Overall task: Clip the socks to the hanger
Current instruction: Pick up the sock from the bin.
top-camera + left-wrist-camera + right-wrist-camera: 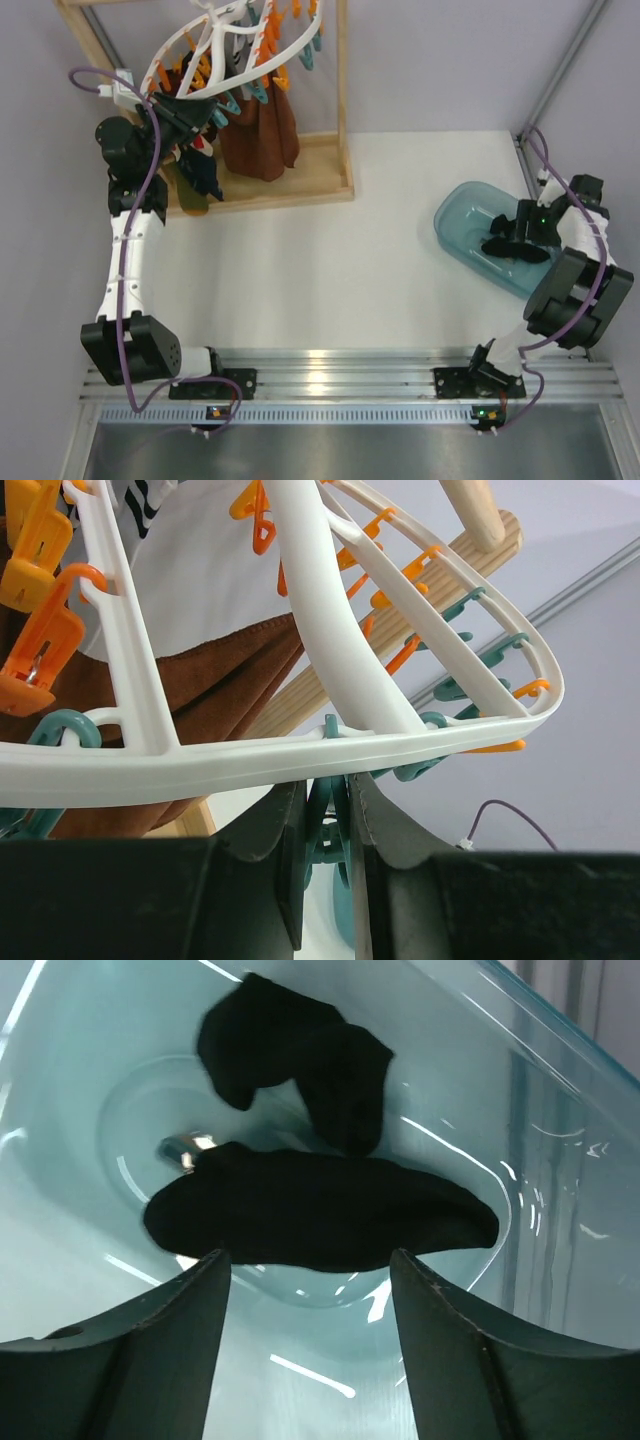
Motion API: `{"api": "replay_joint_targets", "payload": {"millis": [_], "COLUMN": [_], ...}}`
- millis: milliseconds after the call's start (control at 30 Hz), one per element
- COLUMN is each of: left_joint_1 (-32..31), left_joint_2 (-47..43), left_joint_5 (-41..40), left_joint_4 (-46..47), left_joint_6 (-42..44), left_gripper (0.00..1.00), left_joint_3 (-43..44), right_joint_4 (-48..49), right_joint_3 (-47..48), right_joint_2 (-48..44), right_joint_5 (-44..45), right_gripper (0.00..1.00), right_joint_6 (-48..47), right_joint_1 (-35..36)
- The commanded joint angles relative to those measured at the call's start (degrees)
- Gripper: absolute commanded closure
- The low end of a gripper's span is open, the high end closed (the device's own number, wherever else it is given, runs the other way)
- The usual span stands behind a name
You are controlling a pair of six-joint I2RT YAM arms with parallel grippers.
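Pinching seemingly teal clip point(322, 845), left tool point(326, 792); right tool point(308, 1260) agape over socks point(320, 1210) in tub point(80, 1080).

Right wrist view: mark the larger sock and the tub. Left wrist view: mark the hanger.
larger sock point(320, 1222), right wrist view, mid-body
tub point(530, 1100), right wrist view, side wall
hanger point(200, 765), left wrist view, outer rim

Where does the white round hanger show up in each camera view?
Top external: the hanger sits upper left, at the wooden frame.
Left wrist: its white rim crosses the whole picture, just above the left gripper pinching a teal clip.
Right wrist: not in it.
Shared landmark: the rust-brown cloth hanging beneath it.
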Motion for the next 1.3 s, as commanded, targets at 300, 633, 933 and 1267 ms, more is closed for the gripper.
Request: {"api": "replay_joint_targets", "payload": {"millis": [300, 633, 933, 1267], "left_joint_1": [1.1, 1.3, 1.4, 1.3], "left_joint_2": [-1.7, -2.2, -1.6, -1.8], "left_joint_5": [-2.3, -2.1, -1.5, -1.7], "left_joint_4": [0.8, 1.0, 0.6, 0.3], "left_joint_6": [1.8, 1.6, 1.8, 1.6], "left_gripper": [1.00, 1.00, 1.00, 1.00], "left_joint_3": [0.6, -0.7, 0.0, -0.8], "right_joint_4": [16.7, 17.8, 16.6, 26.4], "right_joint_3": [-8.4, -12.2, -11.2, -11.9], "right_joint_2": [-0.7, -11.3, -4.0, 3.3], "right_joint_5": [2.4, 5.1, 14.9, 17.6], "right_gripper": [0.46, 0.35, 0.40, 0.35], "right_joint_6": [2.2, 27.2, 43.0, 46.2], "right_joint_1": [-2.5, -8.3, -8.1, -8.1]}}
